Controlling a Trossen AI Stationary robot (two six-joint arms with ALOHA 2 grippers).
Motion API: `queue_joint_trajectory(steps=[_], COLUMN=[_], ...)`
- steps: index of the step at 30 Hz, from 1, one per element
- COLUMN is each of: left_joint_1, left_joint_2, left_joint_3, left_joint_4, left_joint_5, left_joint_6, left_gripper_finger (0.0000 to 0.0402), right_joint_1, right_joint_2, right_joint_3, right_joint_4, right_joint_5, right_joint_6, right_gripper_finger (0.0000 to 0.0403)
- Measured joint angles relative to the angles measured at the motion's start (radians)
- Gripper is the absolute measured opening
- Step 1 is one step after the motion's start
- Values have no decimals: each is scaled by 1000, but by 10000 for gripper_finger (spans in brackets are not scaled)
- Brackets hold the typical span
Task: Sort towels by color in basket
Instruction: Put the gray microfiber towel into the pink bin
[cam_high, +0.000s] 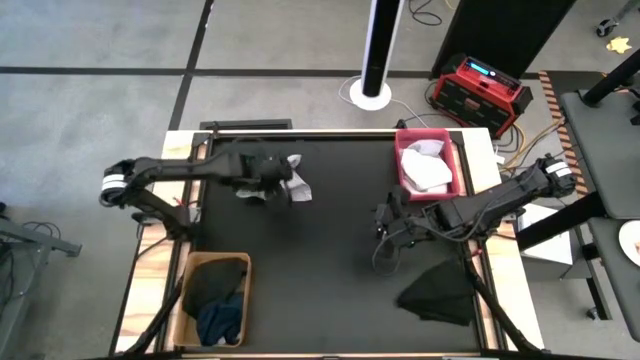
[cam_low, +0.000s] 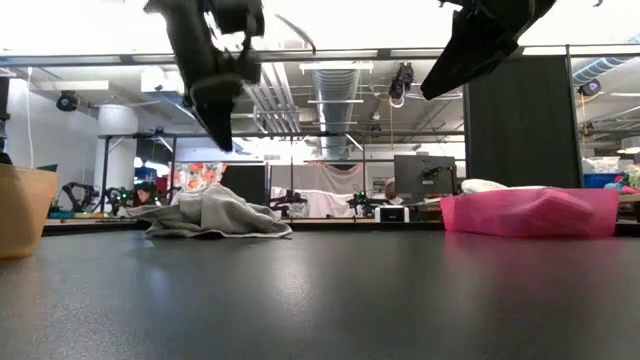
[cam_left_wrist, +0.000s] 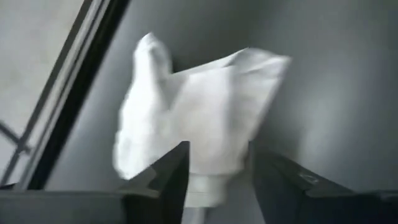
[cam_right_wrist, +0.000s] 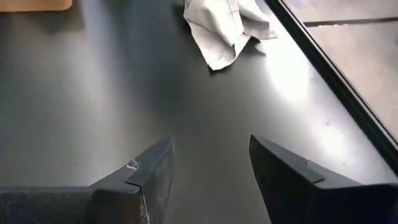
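L tool (cam_high: 283, 186) sits over the light grey towel (cam_high: 296, 184) at table (cam_high: 330, 260) back-left, fingers spread w/ cloth below. R tool (cam_high: 383, 222) mid-table, open, empty. Black towel (cam_high: 438, 293) lies front-right.

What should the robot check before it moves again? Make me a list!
1. Left pincer lined up over the white towel: ok, its fingers hover above the cloth.
2. Towel gripped firmly: not yet.
3. Right pincer free: ok, open with nothing in it.
4. Pink basket reachable for light towels: ok, it already holds white cloth.
5. Brown basket taking dark towels: ok, dark cloth inside.
6. Black towel sorted: not ok, it lies on the table.
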Motion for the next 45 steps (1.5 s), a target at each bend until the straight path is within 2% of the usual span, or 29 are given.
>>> queue_joint_trajectory(steps=[5, 9, 13, 18, 23, 26, 29, 34, 35, 40, 45], left_joint_1=[124, 191, 230, 262, 264, 263, 263, 263, 263, 244, 207], left_joint_2=[51, 82, 105, 142, 185, 207, 218, 214, 210, 194, 123], left_joint_3=[0, -4, -4, -5, -5, -6, -6, -6, -6, -6, -6], left_joint_4=[2, 10, 20, 31, 30, 31, 31, 29, 26, 27, 28], left_joint_5=[10, 73, 88, 146, 164, 164, 164, 165, 171, 188, 190], left_joint_6=[169, 262, 341, 388, 426, 456, 484, 509, 508, 507, 500], left_gripper_finger=[219, 258, 269, 259, 236, 207, 157, 29, 15, 3, 1], right_joint_1=[0, 2, 2, 2, 2, 2, 2, 2, 2, 2, 2], right_joint_2=[5, 6, 6, 6, 6, 6, 6, 7, 6, 7, 7], right_joint_3=[0, 0, 0, 0, 0, 0, 0, -1, -1, -5, -8], right_joint_4=[0, 1, 20, 47, 55, 55, 56, 59, 63, 76, 86], right_joint_5=[0, 7, 42, 58, 105, 119, 133, 134, 134, 142, 164], right_joint_6=[46, 61, 68, 53, 51, 51, 52, 53, 52, 52, 50], right_gripper_finger=[201, 201, 201, 201, 201, 201, 201, 201, 201, 201, 201])
